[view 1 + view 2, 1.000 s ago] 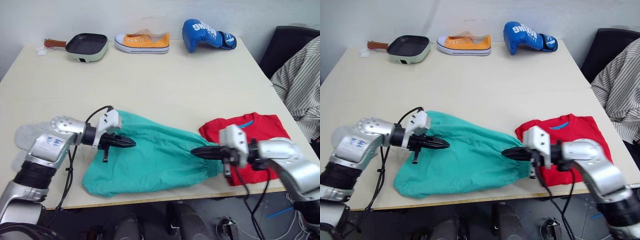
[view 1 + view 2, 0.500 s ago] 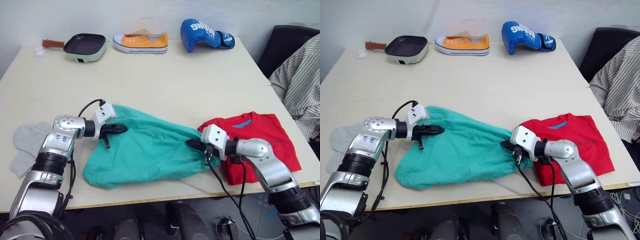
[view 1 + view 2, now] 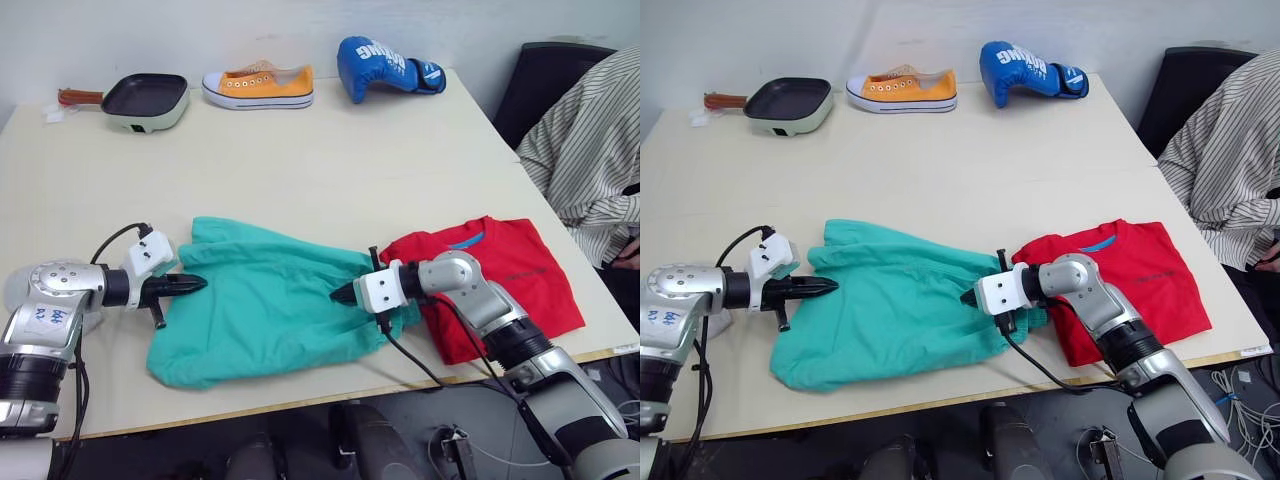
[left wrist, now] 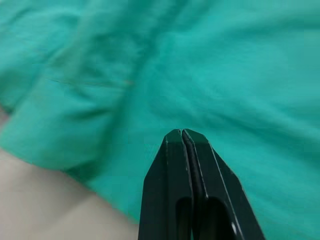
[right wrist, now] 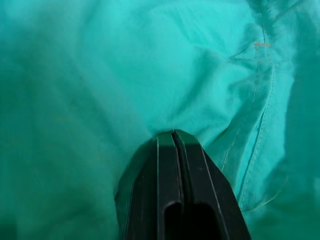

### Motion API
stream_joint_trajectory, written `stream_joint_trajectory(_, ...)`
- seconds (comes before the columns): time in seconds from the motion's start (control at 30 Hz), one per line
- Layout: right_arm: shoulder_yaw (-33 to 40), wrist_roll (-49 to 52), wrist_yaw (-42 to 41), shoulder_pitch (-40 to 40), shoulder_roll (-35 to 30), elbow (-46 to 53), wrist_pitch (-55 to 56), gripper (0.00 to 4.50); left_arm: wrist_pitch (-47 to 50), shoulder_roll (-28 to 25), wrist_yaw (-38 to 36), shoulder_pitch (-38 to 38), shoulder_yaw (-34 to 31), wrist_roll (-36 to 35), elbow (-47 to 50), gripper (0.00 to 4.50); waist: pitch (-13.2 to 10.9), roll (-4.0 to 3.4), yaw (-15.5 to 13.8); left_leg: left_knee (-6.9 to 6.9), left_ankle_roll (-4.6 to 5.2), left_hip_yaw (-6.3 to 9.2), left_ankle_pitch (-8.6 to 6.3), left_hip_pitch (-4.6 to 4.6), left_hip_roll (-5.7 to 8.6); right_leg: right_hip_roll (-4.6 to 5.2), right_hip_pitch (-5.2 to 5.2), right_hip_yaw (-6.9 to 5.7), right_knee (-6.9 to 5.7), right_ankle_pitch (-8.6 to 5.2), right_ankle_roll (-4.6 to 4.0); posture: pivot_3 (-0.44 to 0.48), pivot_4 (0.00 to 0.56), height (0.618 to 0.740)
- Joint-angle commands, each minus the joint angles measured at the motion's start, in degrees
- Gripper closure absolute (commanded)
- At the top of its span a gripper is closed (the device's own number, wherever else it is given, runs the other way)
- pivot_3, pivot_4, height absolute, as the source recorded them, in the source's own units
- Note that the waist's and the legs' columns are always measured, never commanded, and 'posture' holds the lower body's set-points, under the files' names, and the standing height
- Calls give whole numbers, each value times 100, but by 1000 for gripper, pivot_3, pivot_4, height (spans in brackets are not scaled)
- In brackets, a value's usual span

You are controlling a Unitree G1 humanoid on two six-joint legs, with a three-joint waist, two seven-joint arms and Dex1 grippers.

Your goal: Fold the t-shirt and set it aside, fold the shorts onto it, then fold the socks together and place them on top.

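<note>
Teal-green shorts [image 3: 265, 310] lie rumpled near the table's front edge; the folded red t-shirt [image 3: 500, 280] rests toward the right edge, overlapped by the shorts' waistband.

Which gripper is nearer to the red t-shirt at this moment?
The right. The right gripper lies shut over the shorts at their waistband end, just beside the t-shirt. The left gripper, also shut, is at the shorts' far edge, away from the t-shirt.

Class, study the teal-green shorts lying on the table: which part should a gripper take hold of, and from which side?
Probably the shorts at their gathered waistband end by the t-shirt, coming from the robot's right: the bunched edge there gives a thicker fold to pinch than the flat middle. The right gripper, fingers shut, already points there.
</note>
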State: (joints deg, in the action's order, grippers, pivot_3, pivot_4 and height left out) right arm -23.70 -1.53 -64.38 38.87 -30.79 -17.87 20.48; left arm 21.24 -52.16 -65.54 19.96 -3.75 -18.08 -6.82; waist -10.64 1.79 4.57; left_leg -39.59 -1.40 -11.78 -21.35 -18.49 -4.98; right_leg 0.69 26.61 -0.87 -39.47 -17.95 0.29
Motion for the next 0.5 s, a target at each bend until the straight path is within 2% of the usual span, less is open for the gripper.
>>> stream_joint_trajectory(0.03, 679, 804, -51, -126, -212, 1032, -948, 4500, 638, -79, -139, 375, -283, -671, 921, 4466, 0, 0, -36, -3, 0, 2, 0, -1, 1, 1, 0, 0, 0, 0, 0, 0, 150, 740)
stream_joint_trajectory(0.1, 960, 1146, -81, -362, -448, 1666, -1608, 4500, 877, -16, -180, 610, -180, -832, 1126, 4466, 0, 0, -83, -9, 0, 9, -1, -7, 2, 1, -1, 0, 1, 1, 1, 0, 150, 740)
stream_joint_trajectory(0.23, 1470, 1501, 157, -1118, -979, 2814, -2860, 4500, 702, 262, -266, 935, 421, -564, 1103, 4466, 1, -1, -148, -3, -3, 12, -2, 1, 6, -2, -7, 2, 4, 1, 1, 0, 150, 740)
stream_joint_trajectory(0.33, 1520, 1286, 328, -1708, -1266, 3256, -3180, 4500, 351, 402, -305, 975, 912, -105, 886, 4466, 1, 0, -151, -1, -3, 12, -2, -1, 7, -5, -7, 2, 6, 0, 1, 0, 150, 740)
stream_joint_trajectory(0.5, 1266, 789, 588, -2332, -1388, 3491, -3279, 4500, -558, 486, -276, 912, 1545, 775, 226, 4466, 0, 1, -97, 24, -17, 18, 1, 18, 24, -24, -1, 33, 4, 0, 1, 0, 150, 740)
